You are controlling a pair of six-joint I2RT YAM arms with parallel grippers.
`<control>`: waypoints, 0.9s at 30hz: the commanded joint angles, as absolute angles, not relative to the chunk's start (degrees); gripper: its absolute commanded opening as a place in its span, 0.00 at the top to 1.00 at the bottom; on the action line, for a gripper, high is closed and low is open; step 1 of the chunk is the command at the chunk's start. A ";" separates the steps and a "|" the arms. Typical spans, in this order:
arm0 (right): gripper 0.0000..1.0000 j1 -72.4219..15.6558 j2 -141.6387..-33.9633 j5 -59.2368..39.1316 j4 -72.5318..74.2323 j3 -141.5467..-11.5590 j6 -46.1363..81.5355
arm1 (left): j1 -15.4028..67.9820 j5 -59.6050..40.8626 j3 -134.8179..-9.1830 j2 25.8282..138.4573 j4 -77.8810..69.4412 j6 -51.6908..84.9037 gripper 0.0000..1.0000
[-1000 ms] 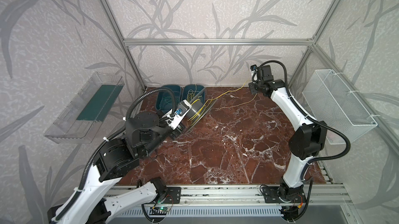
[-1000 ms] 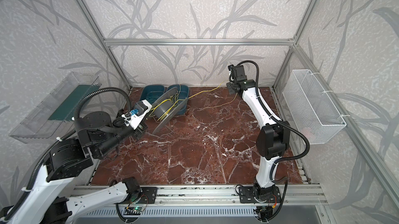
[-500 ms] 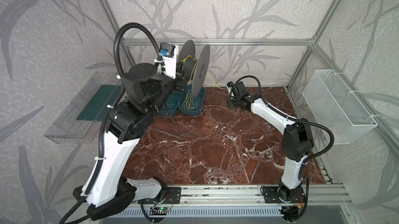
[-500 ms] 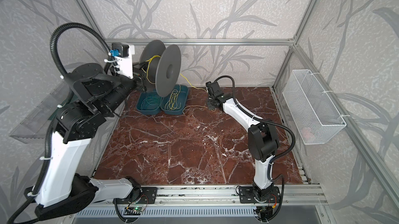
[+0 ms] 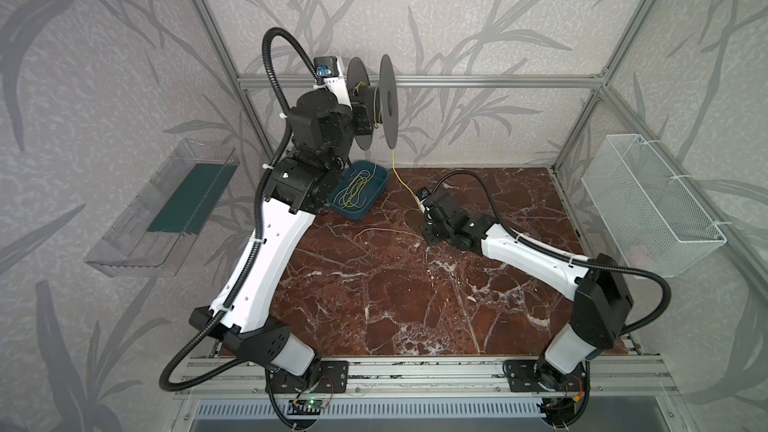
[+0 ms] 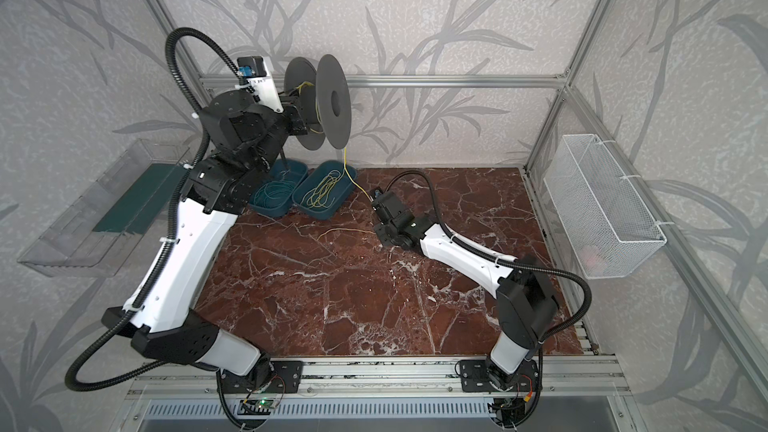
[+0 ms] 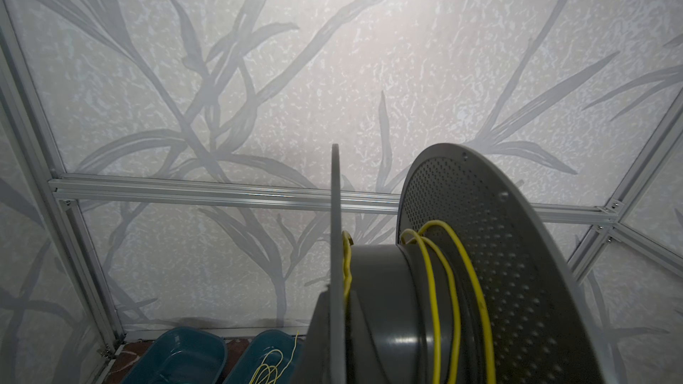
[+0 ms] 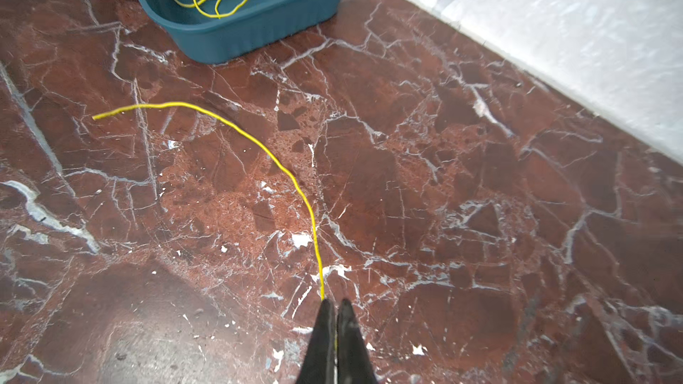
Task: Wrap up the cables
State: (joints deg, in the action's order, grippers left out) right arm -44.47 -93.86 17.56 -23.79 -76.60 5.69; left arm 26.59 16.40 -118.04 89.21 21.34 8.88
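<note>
High at the back, my left gripper [image 5: 365, 116] is shut on a grey spool [image 5: 388, 101], gripping the flange nearer the arm [image 7: 334, 341]. A few turns of yellow cable [image 7: 432, 289] lie around its hub. From the spool [image 6: 332, 101] one cable [image 5: 401, 182] hangs down to my right gripper [image 5: 424, 236], low over the marble table [image 5: 415, 297]. The right gripper [image 8: 335, 302] is shut on that cable [image 8: 273, 158], whose free end curves over the table. More yellow cables [image 6: 322, 193] lie coiled in a teal tray [image 6: 347, 197].
A second teal tray [image 6: 286, 211] beside the first holds thin teal wires. A white wire basket [image 5: 652, 205] hangs on the right wall and a clear shelf [image 5: 162, 209] on the left wall. An aluminium bar [image 5: 498, 81] crosses behind the spool.
The left arm has lifted the spool from in front of the trays to high at the back. The right gripper has come nearer to me and a little down, left of where it was.
</note>
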 commanded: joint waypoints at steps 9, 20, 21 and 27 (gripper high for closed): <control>1.00 -54.53 -82.89 27.84 -30.37 -71.10 3.02 | 26.38 16.31 -111.84 93.48 8.48 14.96 1.00; 1.00 -69.17 -70.32 44.87 -36.68 -78.98 -4.38 | 27.52 24.39 -110.66 103.03 11.22 7.16 1.00; 1.00 -69.17 -69.85 45.69 -36.65 -80.23 -6.21 | 28.11 24.15 -109.30 102.93 10.46 6.21 1.00; 1.00 -66.46 -71.33 52.25 -34.37 -88.27 -19.31 | 33.66 26.14 -98.85 99.88 6.43 -4.63 1.00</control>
State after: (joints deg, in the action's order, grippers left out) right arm -67.44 -71.72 46.48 -35.70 -83.40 -10.20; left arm 33.01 20.18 -102.28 102.94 14.00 3.31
